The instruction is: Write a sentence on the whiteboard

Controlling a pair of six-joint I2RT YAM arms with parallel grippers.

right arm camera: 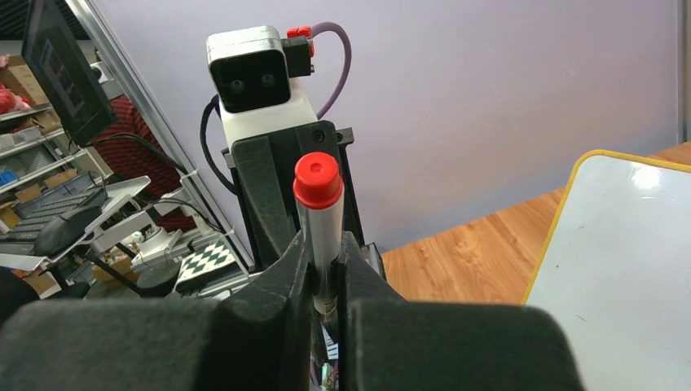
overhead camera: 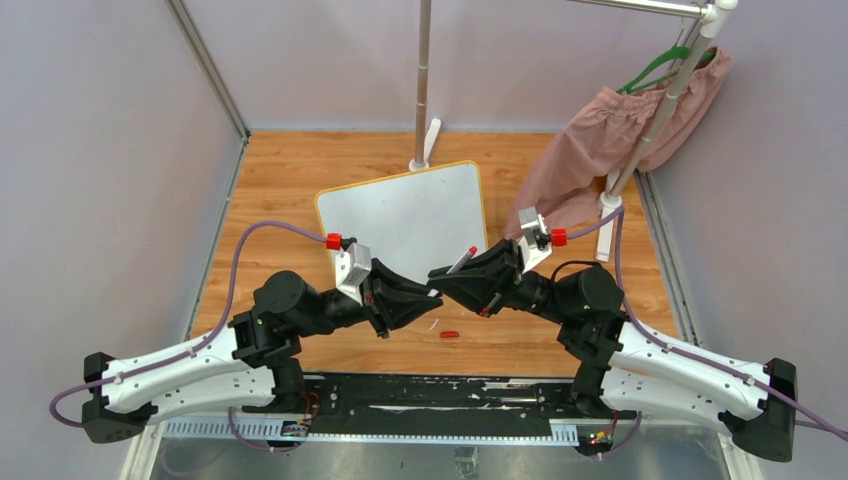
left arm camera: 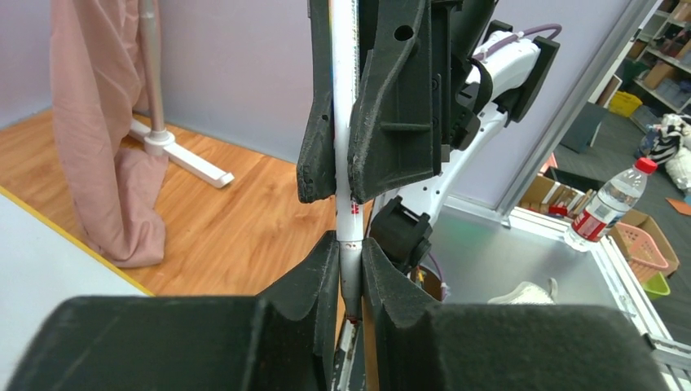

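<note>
The whiteboard [overhead camera: 410, 215] lies tilted on the wooden table, its yellow-rimmed face blank white; the sentence is out of view. A white marker [overhead camera: 462, 260] with a red end points up and right between both arms. My right gripper [overhead camera: 447, 277] is shut on its barrel [right arm camera: 322, 236]. In the right wrist view this gripper [right arm camera: 326, 273] pinches the barrel below the red end [right arm camera: 318, 181]. My left gripper [overhead camera: 432, 292] meets it tip to tip. Seen from the left wrist, my left gripper [left arm camera: 350, 273] is shut on the marker's bare grey nib end [left arm camera: 351, 281].
A small red cap [overhead camera: 449, 333] lies on the table just below the grippers. A pink garment [overhead camera: 600, 140] hangs from a rack at the back right, and a rack pole [overhead camera: 423, 90] stands behind the board. Grey walls close in both sides.
</note>
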